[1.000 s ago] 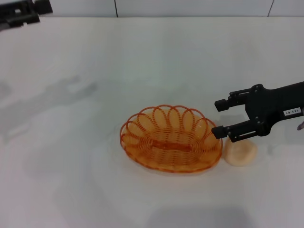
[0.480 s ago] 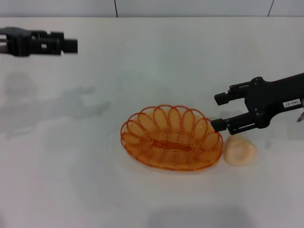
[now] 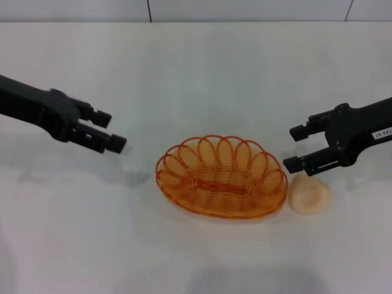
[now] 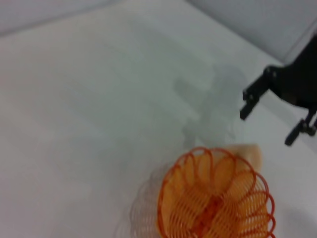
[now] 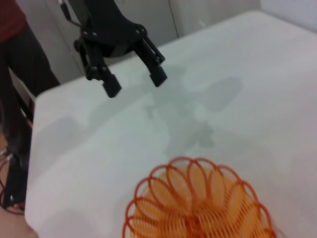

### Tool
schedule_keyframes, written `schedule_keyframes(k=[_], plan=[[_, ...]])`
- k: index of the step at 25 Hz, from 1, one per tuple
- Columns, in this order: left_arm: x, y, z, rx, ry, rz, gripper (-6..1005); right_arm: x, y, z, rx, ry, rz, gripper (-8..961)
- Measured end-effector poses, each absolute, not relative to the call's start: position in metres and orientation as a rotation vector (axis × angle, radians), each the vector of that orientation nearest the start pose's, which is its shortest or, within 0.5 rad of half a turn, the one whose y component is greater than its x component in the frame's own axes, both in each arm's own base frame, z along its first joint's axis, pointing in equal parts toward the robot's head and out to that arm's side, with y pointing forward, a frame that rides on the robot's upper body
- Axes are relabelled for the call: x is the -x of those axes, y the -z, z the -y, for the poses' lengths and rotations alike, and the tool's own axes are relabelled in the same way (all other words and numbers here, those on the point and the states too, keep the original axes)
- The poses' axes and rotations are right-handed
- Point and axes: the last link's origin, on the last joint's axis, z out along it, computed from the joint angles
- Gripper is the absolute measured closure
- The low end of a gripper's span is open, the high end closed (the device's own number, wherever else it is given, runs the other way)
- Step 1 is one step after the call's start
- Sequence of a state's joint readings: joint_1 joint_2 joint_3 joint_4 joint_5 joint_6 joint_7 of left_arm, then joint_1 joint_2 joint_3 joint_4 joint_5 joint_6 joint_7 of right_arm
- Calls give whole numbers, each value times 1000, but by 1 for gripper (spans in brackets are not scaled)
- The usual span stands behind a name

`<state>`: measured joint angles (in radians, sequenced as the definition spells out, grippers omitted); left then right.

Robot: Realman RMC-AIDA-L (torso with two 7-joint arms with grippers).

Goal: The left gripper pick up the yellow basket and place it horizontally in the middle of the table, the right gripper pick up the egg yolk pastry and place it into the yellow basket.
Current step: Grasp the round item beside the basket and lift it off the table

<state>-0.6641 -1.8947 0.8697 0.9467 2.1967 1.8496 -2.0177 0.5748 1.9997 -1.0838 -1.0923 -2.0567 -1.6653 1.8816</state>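
The yellow basket (image 3: 221,177) is an oval of orange-yellow looped wire lying flat on the white table (image 3: 196,73), slightly right of centre. It also fills the lower part of both wrist views (image 4: 215,198) (image 5: 198,203). The egg yolk pastry (image 3: 310,195), a pale cream bun, rests on the table touching the basket's right end; a sliver shows in the left wrist view (image 4: 252,151). My left gripper (image 3: 109,131) hangs open to the left of the basket, apart from it. My right gripper (image 3: 296,147) is open just above and behind the pastry, holding nothing.
A person in dark trousers and a red top (image 5: 15,84) stands beyond the table's left edge in the right wrist view. A tiled wall (image 3: 245,9) runs behind the table. Bare tabletop lies in front of and behind the basket.
My left arm has swung down from the far left corner toward the basket's left side. The right gripper has drawn back slightly to the right. Basket and pastry have not moved.
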Motion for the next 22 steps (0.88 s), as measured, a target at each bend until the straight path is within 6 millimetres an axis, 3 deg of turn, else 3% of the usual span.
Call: schedule_keyframes(k=[10, 22], plan=[[216, -66, -351, 3018, 75, 929, 141, -200, -33, -352, 2968, -8, -628, 201], [214, -61, -352, 3025, 73, 938, 141, -205, -29, -350, 2965, 44, -641, 201]])
